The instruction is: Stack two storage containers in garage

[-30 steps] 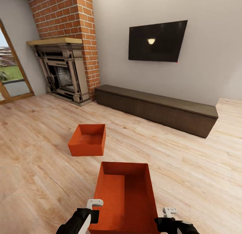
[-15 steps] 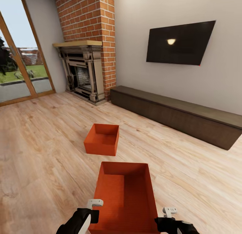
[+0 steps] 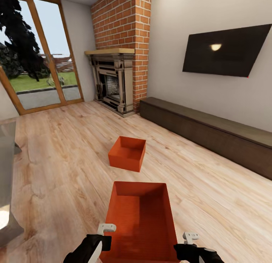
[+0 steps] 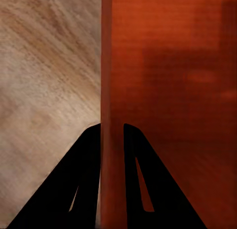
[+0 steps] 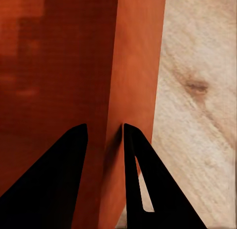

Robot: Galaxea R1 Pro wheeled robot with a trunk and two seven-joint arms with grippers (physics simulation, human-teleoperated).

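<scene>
At six o'clock, closest to me, I have the near orange-red thin-walled rectangular storage container (image 3: 140, 225) held between both arms, open top up, its inner walls finely ribbed. My left hand (image 4: 111, 135) is clamped narrow on that box's left wall, one black tapered finger on each side of the thin rim. My right hand (image 5: 104, 135) pinches the right wall the same way, one finger inside the box and one outside.

Under the box runs the light wood plank floor (image 3: 68, 172) of the living room, grainy with darker knots, and open on both sides of the load. At nine o'clock a grey glossy slab (image 3: 5, 172) cuts into the edge of my view; I cannot tell what it is.

At twelve o'clock, well apart from the held box, the second orange-red open storage container (image 3: 127, 153) sits on the planks.

Further, from one to three o'clock, a long dark low wooden cabinet (image 3: 211, 136) hugs the pale wall under a black flat wall TV (image 3: 226, 51). At twelve stands the red brick chimney (image 3: 126, 32) with its ornate grey fireplace (image 3: 113, 85); at ten, wood-framed glass doors (image 3: 41, 55).
</scene>
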